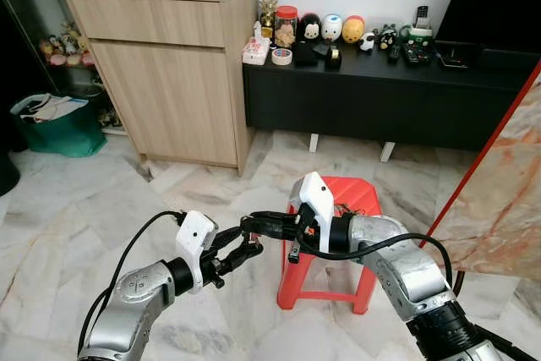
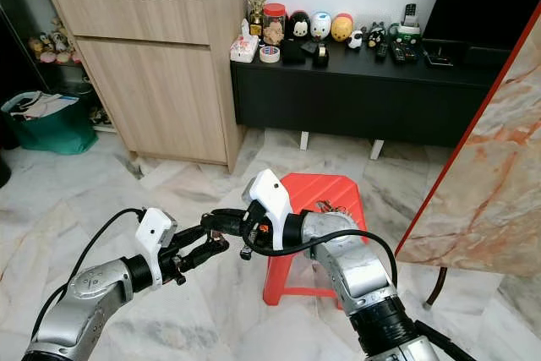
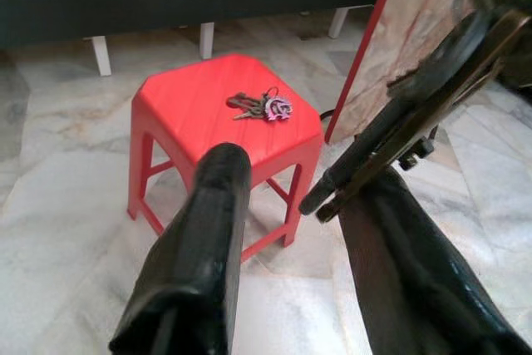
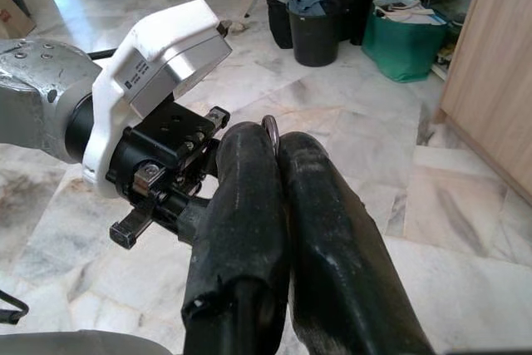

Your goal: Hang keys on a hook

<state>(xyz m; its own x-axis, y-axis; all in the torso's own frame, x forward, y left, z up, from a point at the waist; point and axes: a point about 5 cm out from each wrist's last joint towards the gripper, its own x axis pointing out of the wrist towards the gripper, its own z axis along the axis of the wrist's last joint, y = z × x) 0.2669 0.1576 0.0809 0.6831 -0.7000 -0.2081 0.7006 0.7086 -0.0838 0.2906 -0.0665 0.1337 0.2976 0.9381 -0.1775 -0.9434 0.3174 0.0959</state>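
A bunch of keys (image 3: 262, 107) lies on top of a red plastic stool (image 1: 355, 196), which stands on the marble floor in front of me. My left gripper (image 1: 249, 247) is open and held low, to the left of the stool, pointing toward it. My right gripper (image 1: 247, 224) reaches across to the left, just above the left one. Its fingers (image 4: 249, 172) are shut, and a thin metal loop (image 4: 270, 126) pokes out between their tips. The left wrist view shows the right fingers (image 3: 399, 122) crossing close beside the left ones.
A wooden cabinet (image 1: 169, 82) stands at the back left. Beside it is a low black console (image 1: 380, 103) carrying toys and remotes. A red-edged marble slab (image 1: 507, 200) leans at the right. A green bag (image 1: 55, 128) sits at the far left.
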